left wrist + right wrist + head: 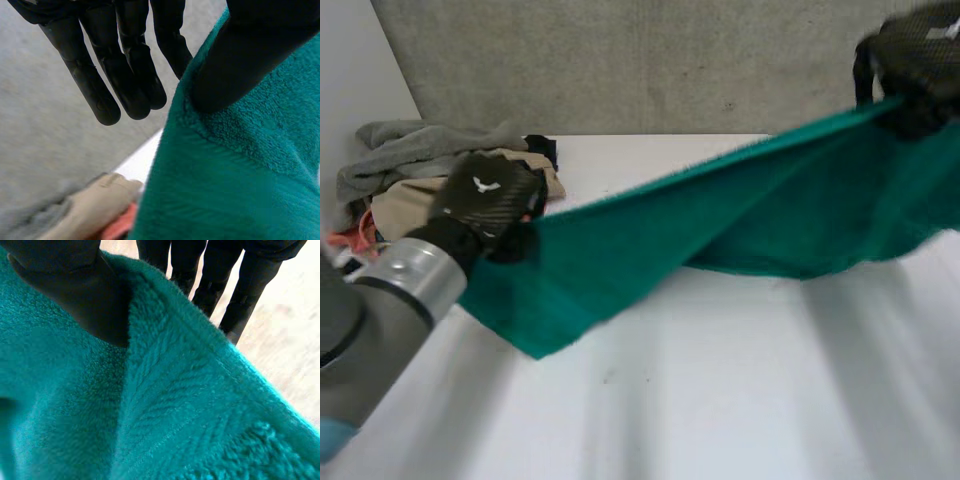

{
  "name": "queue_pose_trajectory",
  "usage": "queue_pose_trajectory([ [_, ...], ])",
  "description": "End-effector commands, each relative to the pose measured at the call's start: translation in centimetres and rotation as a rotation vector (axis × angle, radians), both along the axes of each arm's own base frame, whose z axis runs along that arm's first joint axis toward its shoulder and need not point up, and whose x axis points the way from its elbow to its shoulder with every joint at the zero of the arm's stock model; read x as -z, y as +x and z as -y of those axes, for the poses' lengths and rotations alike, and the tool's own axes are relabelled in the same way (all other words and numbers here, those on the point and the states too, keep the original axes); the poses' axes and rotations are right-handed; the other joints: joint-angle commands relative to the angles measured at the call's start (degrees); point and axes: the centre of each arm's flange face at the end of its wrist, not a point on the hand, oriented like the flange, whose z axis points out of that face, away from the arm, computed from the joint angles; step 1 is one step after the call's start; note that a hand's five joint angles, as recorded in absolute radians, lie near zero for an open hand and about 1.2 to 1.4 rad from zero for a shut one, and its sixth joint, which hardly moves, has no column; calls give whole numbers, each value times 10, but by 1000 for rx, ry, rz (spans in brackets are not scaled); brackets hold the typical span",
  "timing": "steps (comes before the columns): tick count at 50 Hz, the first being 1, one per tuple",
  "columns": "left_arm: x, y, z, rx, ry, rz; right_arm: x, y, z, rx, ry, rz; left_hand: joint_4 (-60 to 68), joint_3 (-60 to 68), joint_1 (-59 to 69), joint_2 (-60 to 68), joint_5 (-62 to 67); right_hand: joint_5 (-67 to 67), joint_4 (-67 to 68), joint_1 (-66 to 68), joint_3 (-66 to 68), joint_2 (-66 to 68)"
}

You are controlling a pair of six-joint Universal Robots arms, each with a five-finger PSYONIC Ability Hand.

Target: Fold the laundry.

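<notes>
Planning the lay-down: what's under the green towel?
Bare white table shows under the green towel, which the left hand and right hand hold up by its ends. Its sagging middle covers the table strip behind it; whatever lies there is hidden.

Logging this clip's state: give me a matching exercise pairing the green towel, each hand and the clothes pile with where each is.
1 towel
2 left hand
3 right hand
4 clothes pile

a heaped at the far left of the table
b pinching the towel's lower end
c pinching the towel's raised end
d stretched between both hands

Pairs: 1-d, 2-b, 3-c, 4-a
</notes>
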Motion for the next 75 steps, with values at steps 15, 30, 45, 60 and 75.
queue_pose_trajectory([
  [15,-168,-42,127,-115,-807,-272,-52,11,133,173,-706,322,113,117,136,114,129,120,115,148,121,126],
  [30,-100,-24,80,-112,-570,-161,11,18,107,35,-378,190,113,117,136,114,129,120,115,148,121,126],
  [45,89,-10,38,-68,-72,74,199,-13,96,64,342,71,113,117,136,114,129,111,106,139,112,116],
  [60,91,-7,35,-60,-62,78,212,-53,121,219,508,286,113,117,136,114,129,-167,-172,-139,-166,-161],
  [75,92,-4,42,-48,-58,77,225,-60,110,239,628,205,113,117,136,114,129,118,113,146,119,123],
])
